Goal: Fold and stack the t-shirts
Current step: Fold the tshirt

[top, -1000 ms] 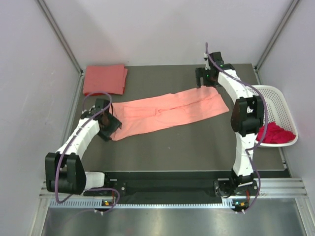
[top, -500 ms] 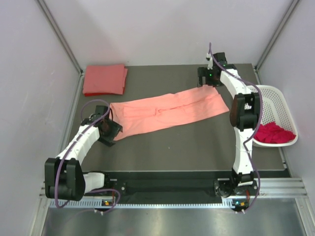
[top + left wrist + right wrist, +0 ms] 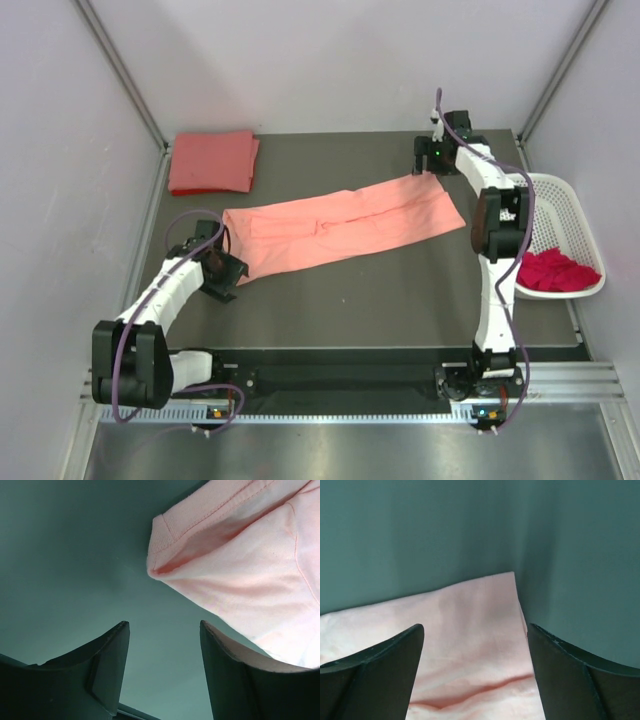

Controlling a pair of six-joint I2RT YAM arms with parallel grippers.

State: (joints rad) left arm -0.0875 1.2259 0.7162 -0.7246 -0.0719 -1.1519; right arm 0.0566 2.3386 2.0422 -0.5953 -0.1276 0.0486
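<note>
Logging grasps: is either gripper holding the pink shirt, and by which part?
Nothing is held. The left gripper stands open at the pink shirt's left end; the right gripper open over its far right corner.

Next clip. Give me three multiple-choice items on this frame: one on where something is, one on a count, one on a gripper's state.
1. Where is the magenta-red t-shirt?
A. spread flat between the arms
B. in the white basket
C. folded at the far left corner

2. How many t-shirts lie on the table outside the basket?
A. one
B. three
C. two

3. How do the right gripper's jaws stand?
A. open, above a corner of the salmon-pink t-shirt
B. shut on that shirt
C. shut on nothing

Answers:
1. B: it sits bunched in the basket at the right.
2. C: only the salmon-pink strip and the folded coral-red t-shirt lie there.
3. A: the right wrist view shows the jaws apart with nothing between them.
</note>
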